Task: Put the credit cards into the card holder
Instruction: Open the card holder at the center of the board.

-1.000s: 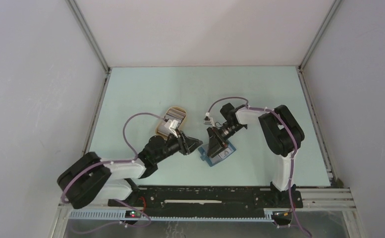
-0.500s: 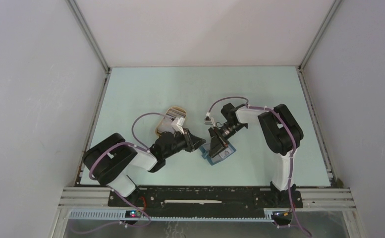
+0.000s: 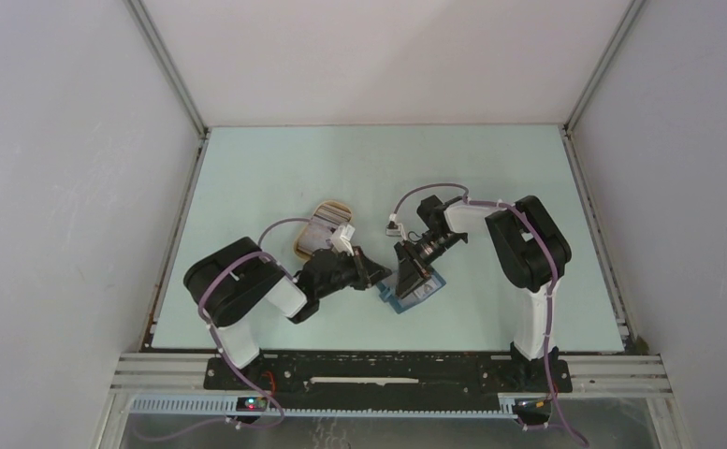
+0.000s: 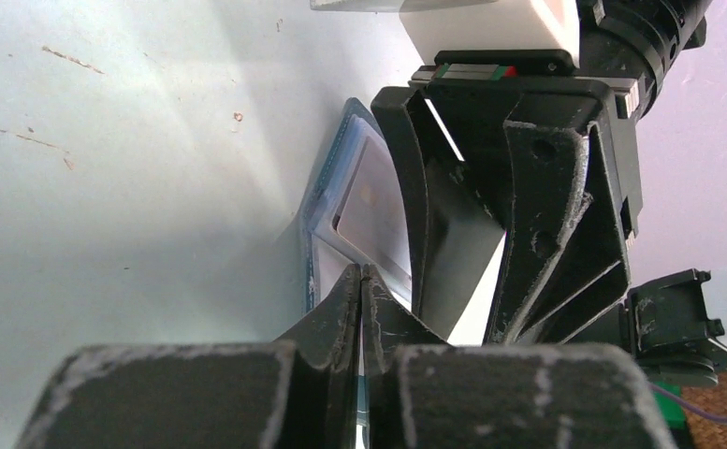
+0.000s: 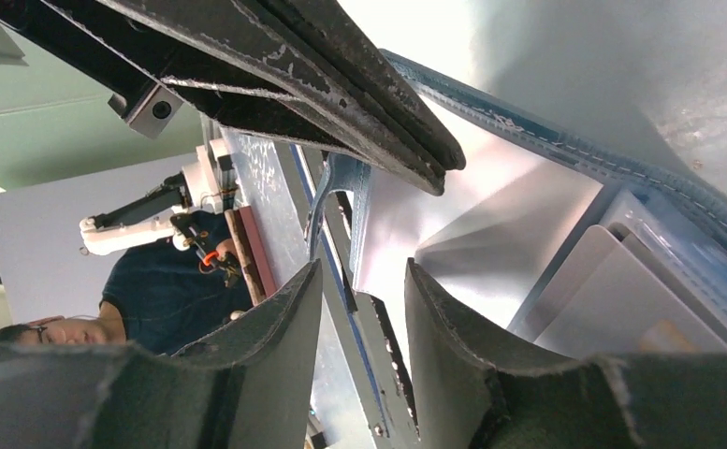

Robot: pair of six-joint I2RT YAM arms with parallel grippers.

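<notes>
The teal-blue card holder (image 3: 417, 292) lies open on the table between both grippers. A pale credit card (image 4: 373, 210) sits in its slotted inside, also seen in the right wrist view (image 5: 612, 299). My left gripper (image 3: 375, 274) comes in from the left, and its tips (image 4: 360, 269) are pressed together at the holder's near rim (image 4: 327, 201), with nothing between the fingers. My right gripper (image 3: 404, 274) hangs over the holder with its jaws (image 5: 363, 268) apart and empty. More cards (image 3: 327, 224) lie in the tray.
A tan oval tray (image 3: 309, 245) stands just behind the left wrist, close to the left arm's cable. The two grippers are almost touching over the holder. Side walls close in the table left and right.
The left jaws have closed at the holder's edge, and the left arm's elbow has swung right, toward the middle. The right jaws have narrowed. The holder has stayed in place.
</notes>
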